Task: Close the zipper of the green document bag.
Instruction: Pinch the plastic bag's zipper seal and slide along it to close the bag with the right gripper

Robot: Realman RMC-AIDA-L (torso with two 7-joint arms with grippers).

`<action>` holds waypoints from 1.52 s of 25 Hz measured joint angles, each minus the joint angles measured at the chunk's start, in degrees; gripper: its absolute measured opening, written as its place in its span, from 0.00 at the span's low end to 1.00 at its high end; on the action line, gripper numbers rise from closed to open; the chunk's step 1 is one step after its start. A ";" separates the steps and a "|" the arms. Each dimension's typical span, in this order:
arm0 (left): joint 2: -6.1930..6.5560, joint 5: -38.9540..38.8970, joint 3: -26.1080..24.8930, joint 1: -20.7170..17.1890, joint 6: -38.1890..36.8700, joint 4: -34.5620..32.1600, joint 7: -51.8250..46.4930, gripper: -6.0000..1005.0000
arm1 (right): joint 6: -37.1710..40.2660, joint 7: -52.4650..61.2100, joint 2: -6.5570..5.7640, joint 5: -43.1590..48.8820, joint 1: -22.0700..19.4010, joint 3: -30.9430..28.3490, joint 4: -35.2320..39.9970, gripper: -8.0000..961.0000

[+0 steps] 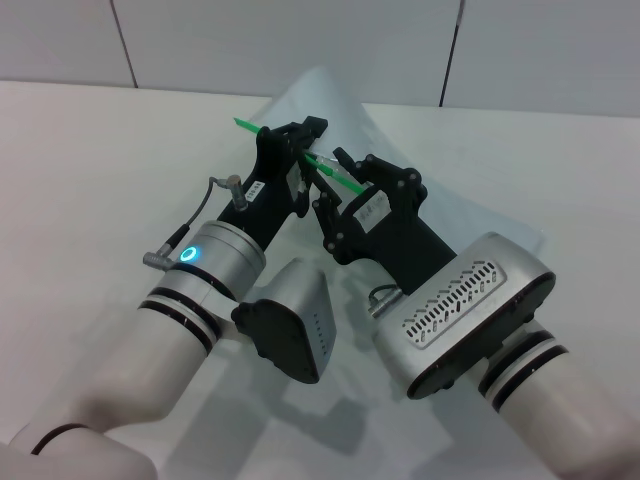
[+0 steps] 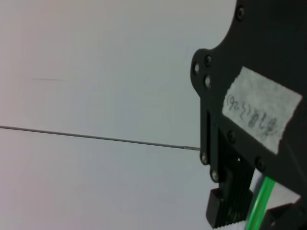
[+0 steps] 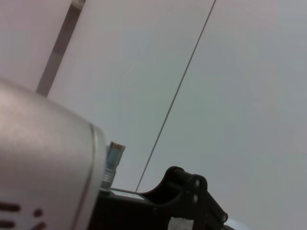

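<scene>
The zipper (image 1: 330, 168) is a thin, bright green strip, and both grippers meet at it near the middle of the table (image 1: 90, 170). The left gripper (image 1: 292, 136) has its black fingers pinched together on the strip, with a short green end poking out past it toward the table's back edge. In the left wrist view the green strip (image 2: 261, 201) runs beside a ribbed black finger pad (image 2: 235, 199). The right gripper (image 1: 335, 185) sits just beside the left one, and its fingers are still part open beside the green strip, maybe near the little slider tab, but it is hard to be sure.

The step in hand seems to be getting ready for the pull: one gripper holds the edge steady while the other gets set to grasp the slider. The pull after that needs a straight, gentle slide along the strip, with the left grip kept firm so the bag does not bunch up.

The green document bag (image 1: 330, 95) is a flat, thin, see-through pouch, pale blue-grey and smooth. Its green edge is lifted up off the table, so the floppy sheet curves upward toward the back edge. The table is plain white and smooth.
</scene>
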State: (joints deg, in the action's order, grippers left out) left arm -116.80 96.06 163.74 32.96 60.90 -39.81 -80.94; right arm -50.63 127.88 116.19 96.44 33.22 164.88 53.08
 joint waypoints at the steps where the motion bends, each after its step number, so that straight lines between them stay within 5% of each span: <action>1: 0.00 0.00 0.00 0.00 0.00 0.00 0.00 0.06 | 0.00 0.00 0.00 -0.01 0.00 0.00 0.00 0.36; 23: 0.00 1.27 0.09 -0.32 -0.05 0.00 0.00 0.07 | 0.32 0.00 0.00 0.61 0.09 0.00 -0.10 0.26; 38: 0.00 1.42 0.09 -0.44 -0.09 0.00 0.07 0.07 | 0.53 0.00 -0.09 1.52 0.03 0.00 -0.69 0.08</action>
State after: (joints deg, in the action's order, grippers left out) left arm -116.80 97.48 163.83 32.51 60.81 -39.81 -80.88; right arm -50.10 127.88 116.10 97.96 33.25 164.88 52.40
